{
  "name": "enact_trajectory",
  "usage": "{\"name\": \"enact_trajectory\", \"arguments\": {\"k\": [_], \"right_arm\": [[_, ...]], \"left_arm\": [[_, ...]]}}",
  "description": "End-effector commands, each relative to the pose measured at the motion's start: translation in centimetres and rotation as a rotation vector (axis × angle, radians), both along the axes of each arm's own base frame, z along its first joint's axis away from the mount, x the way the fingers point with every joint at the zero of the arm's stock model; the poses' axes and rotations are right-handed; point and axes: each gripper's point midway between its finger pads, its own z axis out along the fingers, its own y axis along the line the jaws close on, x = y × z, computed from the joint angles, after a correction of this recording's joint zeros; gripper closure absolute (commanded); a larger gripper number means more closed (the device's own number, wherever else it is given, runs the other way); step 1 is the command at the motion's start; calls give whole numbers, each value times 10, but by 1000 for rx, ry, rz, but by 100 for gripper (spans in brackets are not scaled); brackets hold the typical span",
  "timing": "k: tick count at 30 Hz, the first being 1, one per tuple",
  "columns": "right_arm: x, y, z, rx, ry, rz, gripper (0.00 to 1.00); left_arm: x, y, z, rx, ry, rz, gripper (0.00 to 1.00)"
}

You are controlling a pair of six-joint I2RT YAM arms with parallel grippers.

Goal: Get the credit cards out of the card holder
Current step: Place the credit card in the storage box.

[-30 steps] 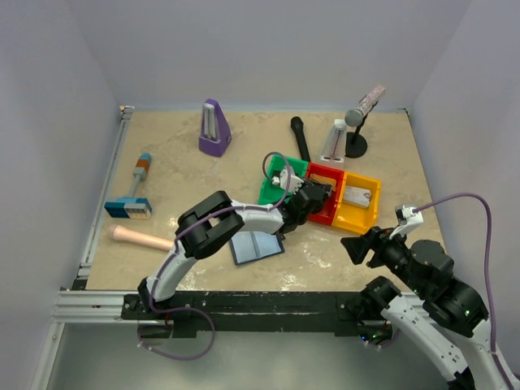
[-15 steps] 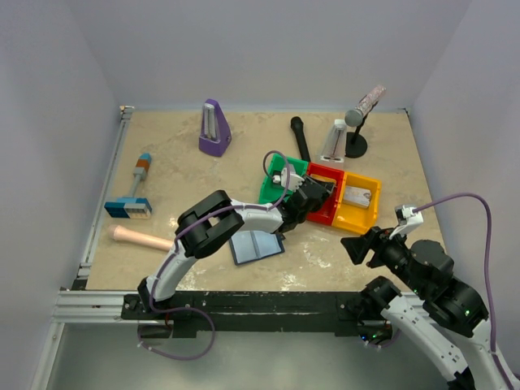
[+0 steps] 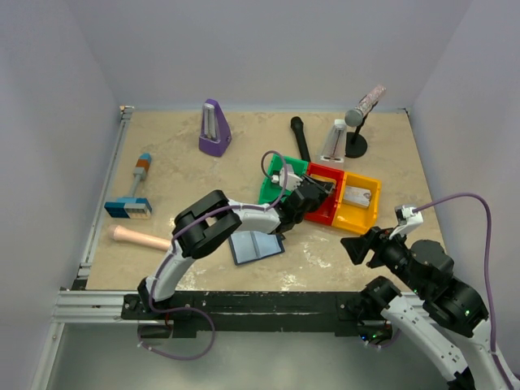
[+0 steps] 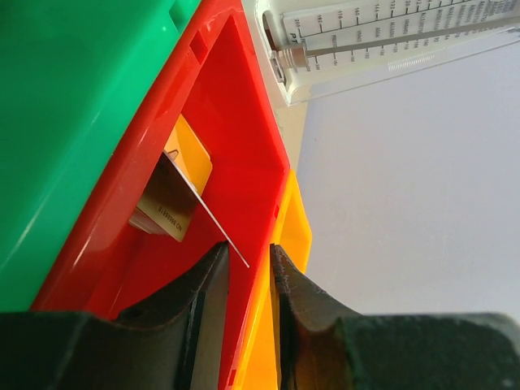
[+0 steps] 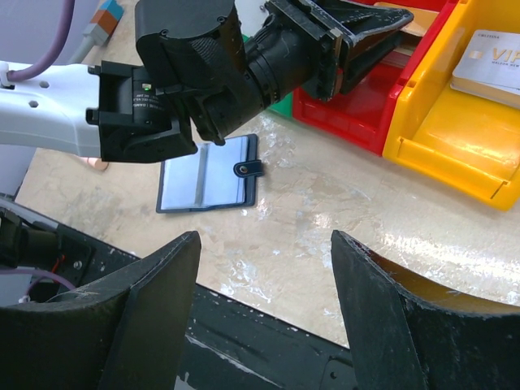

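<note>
Boxed in on three sides: back wall (image 3: 268,49), left wall (image 3: 41,162), right wall (image 3: 479,122), all pale lavender-grey, plain, matte. Table (image 3: 179,175) before me: beige top, mottled like stone, glossy sheen toward near edge in my right wrist view. Aluminium rail (image 3: 101,191) runs along table's left edge; second aluminium extrusion (image 3: 89,305) across near-left corner. Black bar (image 3: 260,307) along near edge. Grey surface (image 3: 268,366) below that. Light soft, even; shadows faint.

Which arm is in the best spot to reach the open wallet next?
Probably right: the right gripper hangs open facing the card holder, bare table between. The left gripper is at the red bin.
</note>
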Motion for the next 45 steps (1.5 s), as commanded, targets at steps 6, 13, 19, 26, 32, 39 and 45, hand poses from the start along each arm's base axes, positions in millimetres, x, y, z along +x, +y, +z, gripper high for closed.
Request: {"name": "enact_trajectory", "arguments": {"k": [6,13,19,26,32,39,45], "right_arm": [[-5,-4,3,21,-13,-8,30],[-6,-5,0,25,-11,-11,30],[-6,-6,0,22,-13,-15,30],[-5,-6,-2,17,-9,-15,30],[-4,-5,-1,16,-9,-15,30],[-4,-1,-3,22,0,-3,30],[-5,-4,-3,20,-1,-10,30]], "left_arm": [[-9,22,-43,132,82,-7,67],[-8,20,-47,150,91,-11,83],[-7,17,-50,152,100,-17,81],[-1,14,-50,161,123,-38,73],[-5,17,-53,174,145,-67,66],[-7,17,-51,240,139,-85,57],[0,14,-49,246,154,-91,55]]}}
